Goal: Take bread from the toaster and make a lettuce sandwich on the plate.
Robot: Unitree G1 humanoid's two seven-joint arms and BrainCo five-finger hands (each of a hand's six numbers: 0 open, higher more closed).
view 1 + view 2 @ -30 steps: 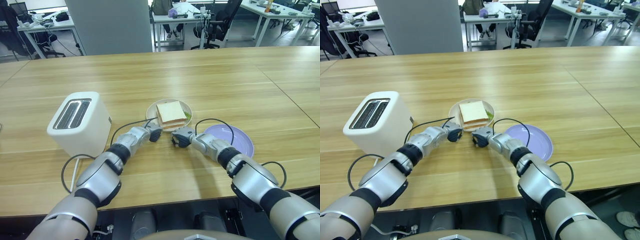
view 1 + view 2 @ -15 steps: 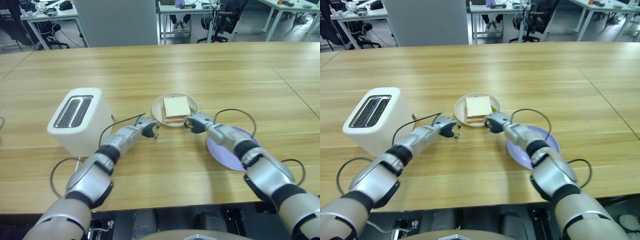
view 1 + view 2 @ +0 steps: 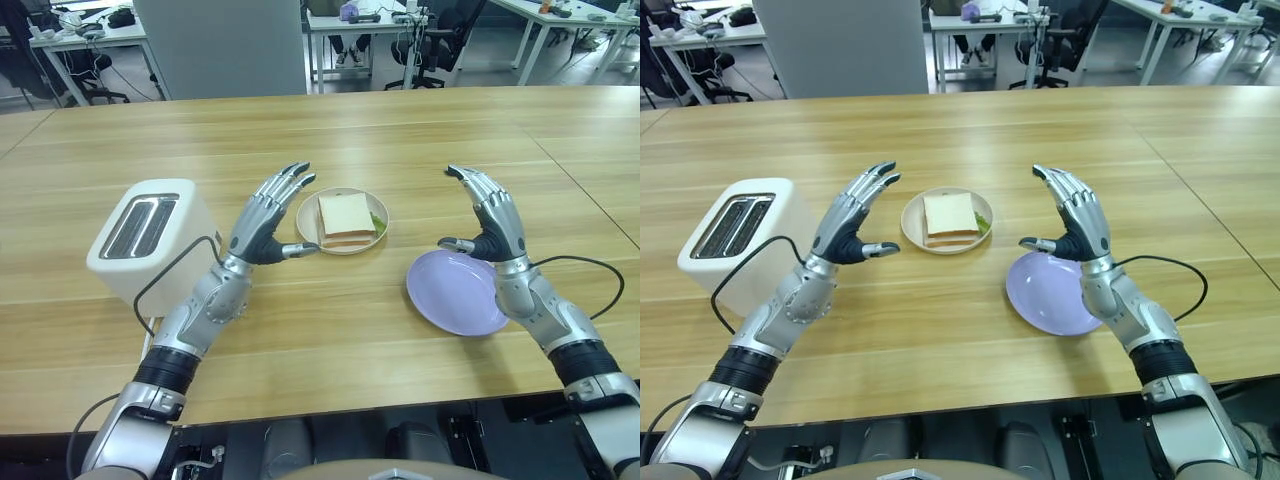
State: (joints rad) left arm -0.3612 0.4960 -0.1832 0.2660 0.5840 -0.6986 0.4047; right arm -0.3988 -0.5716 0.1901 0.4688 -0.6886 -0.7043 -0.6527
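A sandwich [image 3: 346, 220] of two white bread slices with green lettuce [image 3: 376, 222] peeking out on the right lies on a small beige plate [image 3: 310, 218] at the table's middle. A white toaster [image 3: 148, 240] stands to the left, its slots empty. My left hand [image 3: 269, 216] is raised left of the plate, fingers spread and holding nothing. My right hand [image 3: 486, 214] is raised right of the plate, above the rim of a purple plate [image 3: 456, 292], open as well.
The purple plate [image 3: 1045, 293] lies bare at the right front. A black cable [image 3: 168, 285] runs by the toaster, and another cable [image 3: 585, 270] loops behind my right arm. Wide wooden table [image 3: 400, 130] extends behind; desks and chairs stand beyond it.
Both hands lifted off the table beside the beige plate, moved apart and uncurled into spread fingers. The camera view shifted too.
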